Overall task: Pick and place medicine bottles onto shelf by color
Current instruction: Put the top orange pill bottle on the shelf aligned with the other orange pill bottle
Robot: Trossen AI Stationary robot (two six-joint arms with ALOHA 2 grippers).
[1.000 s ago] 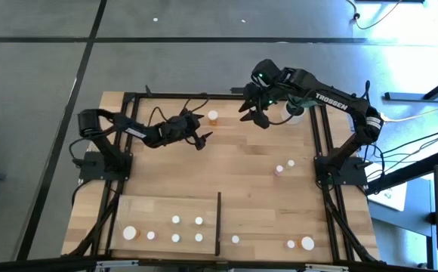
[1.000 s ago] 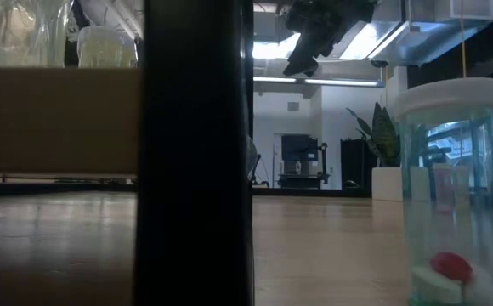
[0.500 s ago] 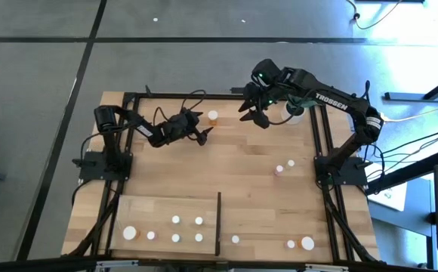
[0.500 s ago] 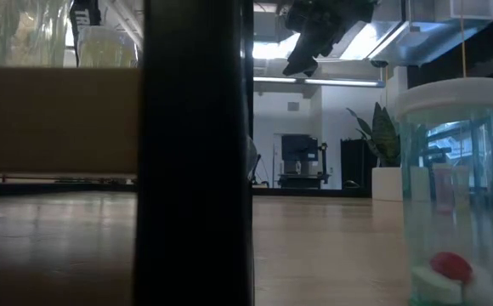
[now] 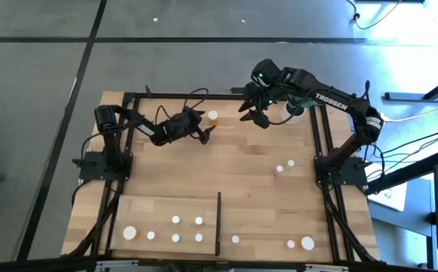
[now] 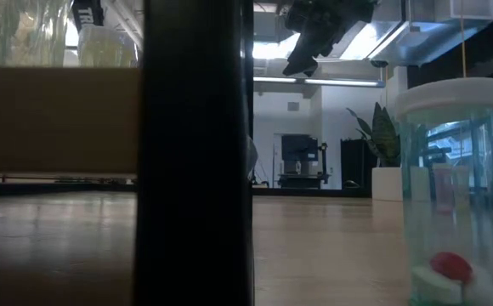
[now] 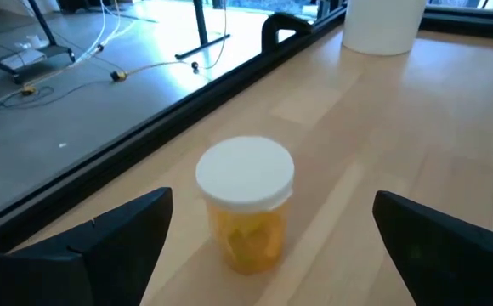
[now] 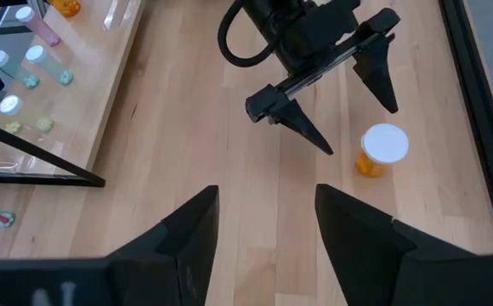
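Observation:
An orange medicine bottle (image 5: 213,116) with a white cap stands upright on its base near the table's far edge. My left gripper (image 5: 203,130) is open just short of it. In the left wrist view the bottle (image 7: 245,208) stands between and a little ahead of the two fingers, untouched. My right gripper (image 5: 255,114) hangs open and empty above the far right of the table. It also shows in the low view (image 6: 308,47). The shelf (image 5: 140,205) lies at the near left with several white-capped bottles standing on it.
A white pot (image 5: 295,110) stands at the far right. Two small bottles (image 5: 280,170) stand at mid right. Three more (image 5: 306,242) stand along the near edge, right of the shelf's black strip (image 5: 218,227). One green-tinted bottle (image 6: 450,187) fills the low view's right.
My left gripper has moved toward the table's far edge and a little right, closing in on the orange bottle. The left arm's base has swung with it. The bottle has not moved.

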